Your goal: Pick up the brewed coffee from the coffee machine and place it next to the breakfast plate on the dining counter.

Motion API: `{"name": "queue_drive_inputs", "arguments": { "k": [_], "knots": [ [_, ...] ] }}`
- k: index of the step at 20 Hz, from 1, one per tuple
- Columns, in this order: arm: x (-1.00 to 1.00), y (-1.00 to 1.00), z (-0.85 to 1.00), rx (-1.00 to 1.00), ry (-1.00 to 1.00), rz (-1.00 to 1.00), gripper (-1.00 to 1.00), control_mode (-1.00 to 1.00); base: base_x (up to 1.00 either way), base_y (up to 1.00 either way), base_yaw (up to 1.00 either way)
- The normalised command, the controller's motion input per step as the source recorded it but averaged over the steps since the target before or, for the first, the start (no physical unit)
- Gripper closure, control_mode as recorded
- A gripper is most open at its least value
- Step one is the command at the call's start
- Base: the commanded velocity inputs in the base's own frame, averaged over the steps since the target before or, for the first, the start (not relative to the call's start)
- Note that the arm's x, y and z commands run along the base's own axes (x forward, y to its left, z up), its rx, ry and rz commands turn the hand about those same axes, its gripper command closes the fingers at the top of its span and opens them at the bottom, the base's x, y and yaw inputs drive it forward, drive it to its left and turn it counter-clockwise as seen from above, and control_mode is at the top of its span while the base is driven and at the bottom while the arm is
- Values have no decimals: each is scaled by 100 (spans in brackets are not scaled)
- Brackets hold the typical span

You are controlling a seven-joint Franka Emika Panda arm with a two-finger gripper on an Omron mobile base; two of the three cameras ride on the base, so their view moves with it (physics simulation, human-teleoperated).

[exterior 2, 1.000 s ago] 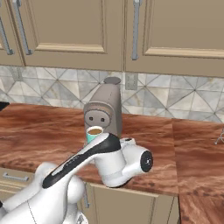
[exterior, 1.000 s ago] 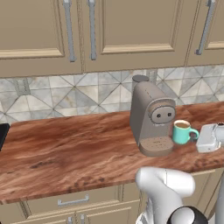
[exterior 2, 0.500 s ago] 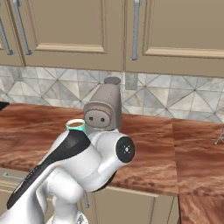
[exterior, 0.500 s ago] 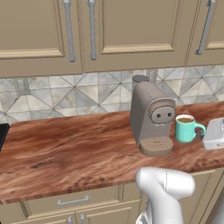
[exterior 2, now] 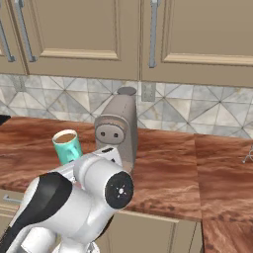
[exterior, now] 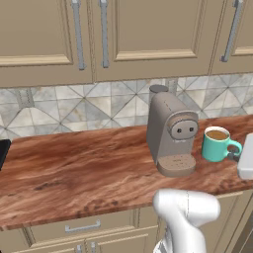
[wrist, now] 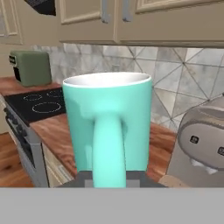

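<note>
The brewed coffee is a teal mug (exterior: 216,144) with brown coffee at its rim, held in the air just right of the coffee machine (exterior: 172,132) and off its drip base. My gripper (exterior: 234,154) is shut on the mug's handle from the right. In the hand view the mug (wrist: 108,127) stands upright and close, handle toward me, between my fingertips (wrist: 90,177). In the right base view the mug (exterior 2: 68,147) hangs left of the machine (exterior 2: 117,131), above my arm. The breakfast plate and the dining counter are out of view.
The machine stands on a wood-top counter (exterior: 74,168) with beige drawers below and wall cabinets (exterior: 143,34) above. A black stovetop (wrist: 37,103) and a green toaster (wrist: 29,66) lie beyond the mug in the hand view.
The mug has been carried sideways, farther from the coffee machine, with my gripper still on its handle. My arm has swung across the right base view.
</note>
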Motion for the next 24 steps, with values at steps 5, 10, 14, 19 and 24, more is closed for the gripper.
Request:
{"name": "queue_drive_inputs", "arguments": {
  "k": [5,10,14,19,24],
  "knots": [
    [-36,35,59,0,-7,3,100,-100,0,0,0],
    [-23,35,21,-1,-2,3,100,100,-15,31,5],
    [0,0,0,0,0,0,100,100,-32,86,27],
    [0,0,0,0,0,0,100,100,-36,81,47],
    [0,0,0,0,0,0,100,100,-43,69,59]
  ]
}}
